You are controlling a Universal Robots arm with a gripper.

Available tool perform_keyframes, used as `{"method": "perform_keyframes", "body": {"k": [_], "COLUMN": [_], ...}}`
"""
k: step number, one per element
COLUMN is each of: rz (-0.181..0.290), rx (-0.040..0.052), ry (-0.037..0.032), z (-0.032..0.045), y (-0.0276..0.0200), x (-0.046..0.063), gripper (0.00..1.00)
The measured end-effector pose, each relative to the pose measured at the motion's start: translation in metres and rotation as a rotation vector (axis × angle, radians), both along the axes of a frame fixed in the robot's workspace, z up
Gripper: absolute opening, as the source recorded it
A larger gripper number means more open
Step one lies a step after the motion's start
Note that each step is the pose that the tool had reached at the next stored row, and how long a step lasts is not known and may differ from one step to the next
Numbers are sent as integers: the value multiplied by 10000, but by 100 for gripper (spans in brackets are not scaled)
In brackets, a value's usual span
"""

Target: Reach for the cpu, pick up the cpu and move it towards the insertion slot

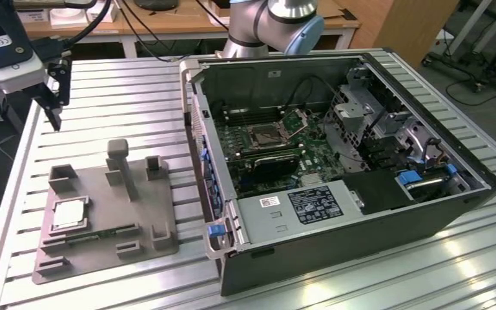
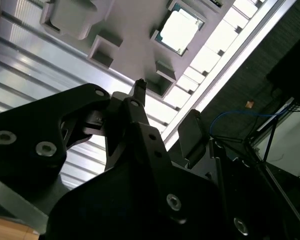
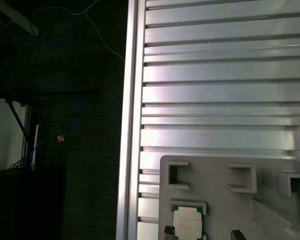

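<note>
Lying flat in a square recess of the grey fixture, the cpu is showing its pale metal top upward. It is sitting below the claw and well apart from it, so nothing is touching the chip. The claw is hanging in the air with its jaws about half open, and it is gripping nothing. In the first wrist view the two dark fingertips are standing apart on either side of the cpu (which is glaring bright under the light). A green memory stick is resting in a long groove of the same fixture, farther from the claw than the cpu. The slatted metal table is carrying the fixture, and bare slats are lying under the claw. Well off toward the exterior view's right of the claw, an open computer case is lying on its side. The insertion slot is sitting on the board inside, with its metal plate tilting up beside it.
</note>
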State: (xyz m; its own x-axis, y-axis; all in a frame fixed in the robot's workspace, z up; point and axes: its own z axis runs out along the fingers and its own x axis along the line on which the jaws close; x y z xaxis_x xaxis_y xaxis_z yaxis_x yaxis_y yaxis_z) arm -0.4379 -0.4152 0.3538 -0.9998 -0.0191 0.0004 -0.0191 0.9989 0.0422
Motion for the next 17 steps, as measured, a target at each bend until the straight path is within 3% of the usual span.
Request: {"method": "perform_keyframes", "body": {"k": [6,17], "rz": [0,-1], "rx": [109,359], "ry": [-1,2], "z": [-33,-172], "y": [-2,-3], "x": [0,-1], "gripper": [53,53]}}
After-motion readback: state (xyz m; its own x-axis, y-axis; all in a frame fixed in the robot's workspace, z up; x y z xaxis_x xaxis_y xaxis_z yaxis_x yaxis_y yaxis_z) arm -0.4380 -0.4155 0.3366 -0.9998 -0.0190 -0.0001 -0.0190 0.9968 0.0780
